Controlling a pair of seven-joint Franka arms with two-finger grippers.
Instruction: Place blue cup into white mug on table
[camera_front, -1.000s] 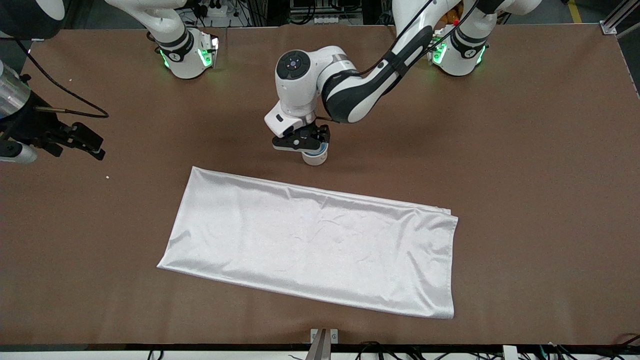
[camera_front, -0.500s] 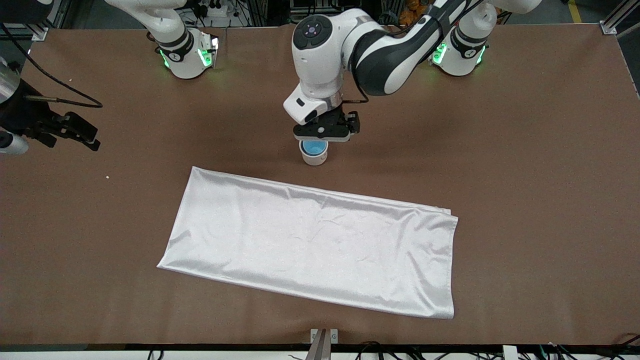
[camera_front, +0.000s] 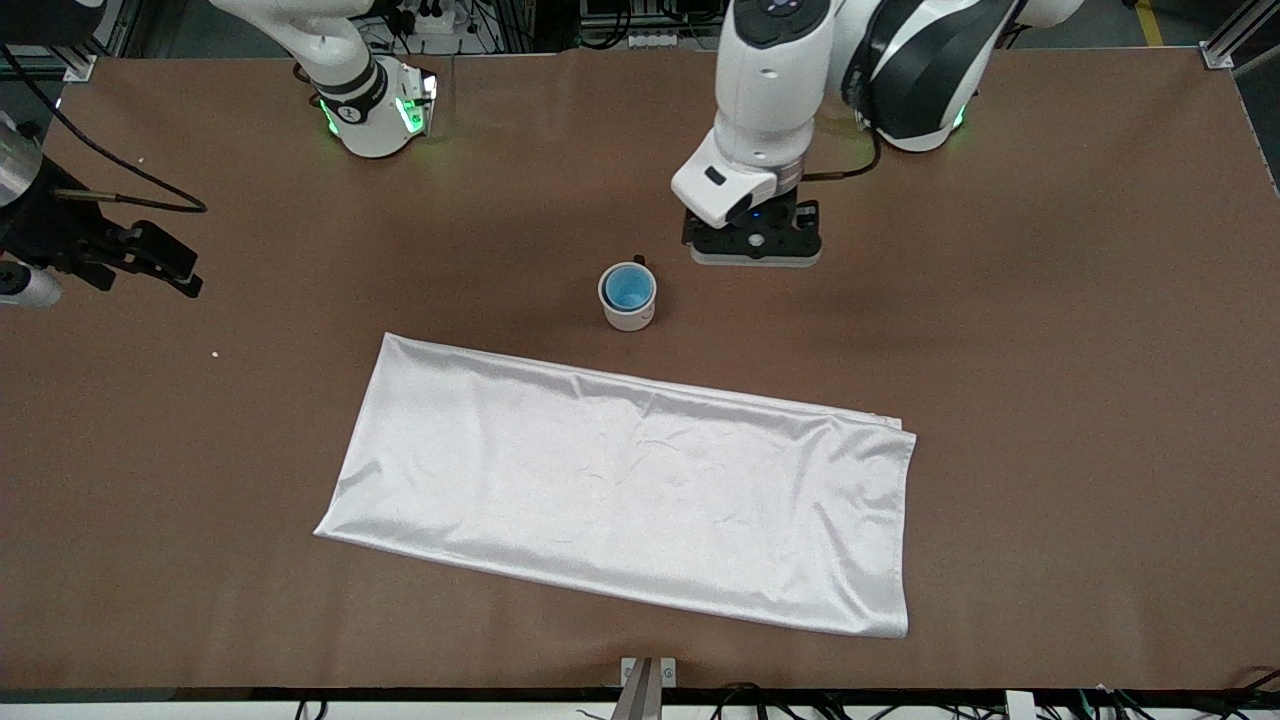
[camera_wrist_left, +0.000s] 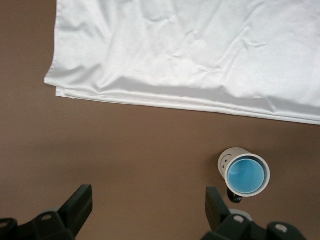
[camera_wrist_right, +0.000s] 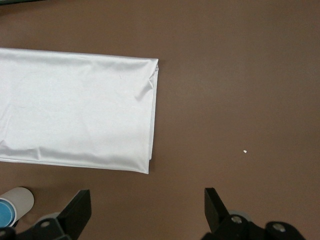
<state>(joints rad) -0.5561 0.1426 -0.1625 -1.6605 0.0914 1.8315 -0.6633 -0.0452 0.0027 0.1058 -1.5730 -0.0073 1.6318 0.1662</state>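
We see most of the white mug (camera_front: 627, 310) wall in the right wrist view, cut off at the frame edge, and its black handle is barely visible in the front view. The blue cup (camera_front: 627, 289) sits upright inside the mug, on the worktop (camera_front: 1050, 300) just beside the white cloth (camera_front: 620, 495), farther from the front camera than the cloth. The left gripper (camera_front: 755, 245) hangs over bare worktop near the mug, toward the left arm's end, fingers (camera_wrist_left: 80, 202) spread wide and holding nothing. The right gripper (camera_front: 165, 275) waits toward the right arm's end, well apart from the mug, fingers (camera_wrist_right: 77, 207) wide and empty.
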